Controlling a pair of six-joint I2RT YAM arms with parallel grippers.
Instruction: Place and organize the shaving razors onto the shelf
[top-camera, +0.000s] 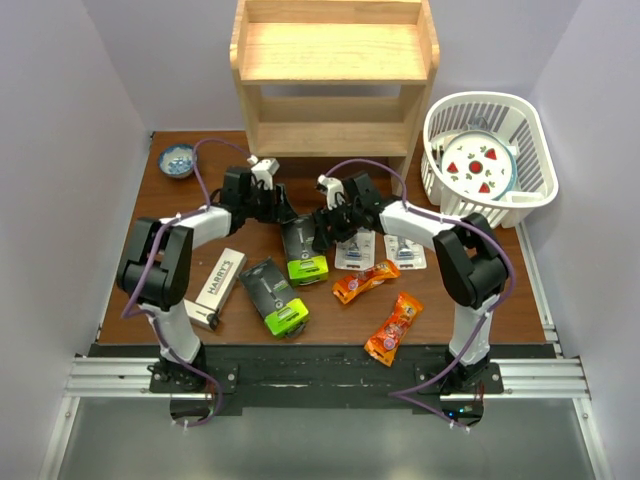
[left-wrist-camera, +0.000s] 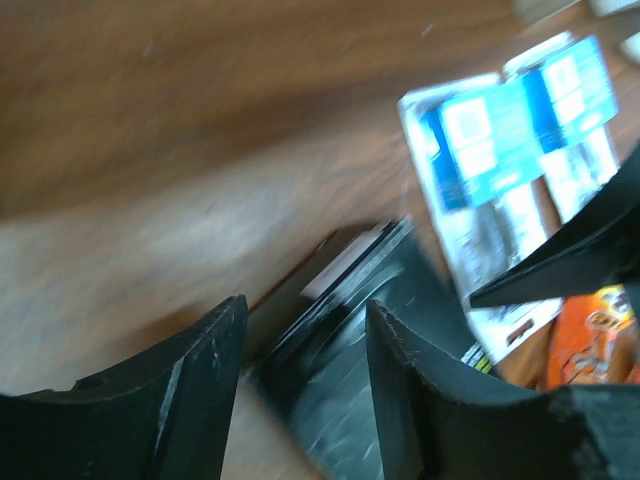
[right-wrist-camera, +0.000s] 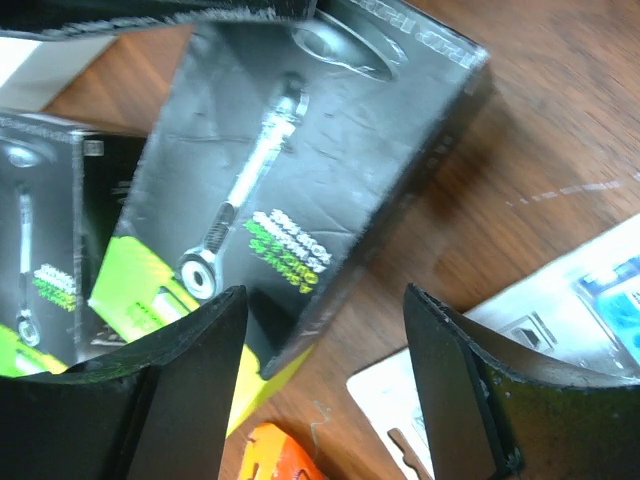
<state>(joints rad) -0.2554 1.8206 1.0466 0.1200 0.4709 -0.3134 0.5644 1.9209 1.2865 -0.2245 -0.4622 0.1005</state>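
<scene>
- Left tool (left-wrist-camera: 300, 400): fingers apart and nothing clamped. They hang over the far end of a black razor box (left-wrist-camera: 335, 385). That view is blurred.
- Right tool (right-wrist-camera: 325, 390): fingers apart over the right edge of the same black box (right-wrist-camera: 300, 150), part of which shows between them.
- That box has a lime-green end, a printed picture of a razor, and white and lime lettering too small to read. It lies at mid-surface between the two tools.
- Second black box (top-camera: 272, 295), also with a lime end, lies closer to the near edge, left of centre.
- Long box printed "HARRY'S" (top-camera: 217, 287) lies toward the near left corner.
- Two clear blister cards (top-camera: 355, 250) (top-camera: 405, 250) with blue headers lie flat, right of centre. Their print is unreadable.
- Two orange snack packets (top-camera: 365, 280) (top-camera: 393, 328) lie right of centre toward the near edge. Their labels are not legible.
- Wooden shelf (top-camera: 335, 60) stands at the middle of the far edge, and none of the razor packs is on it.
- White slatted basket (top-camera: 540, 150) sits in the far right corner and holds a plate with a strawberry pattern (top-camera: 480, 165).
- Small bowl (top-camera: 177, 160) sits at the far left corner.
</scene>
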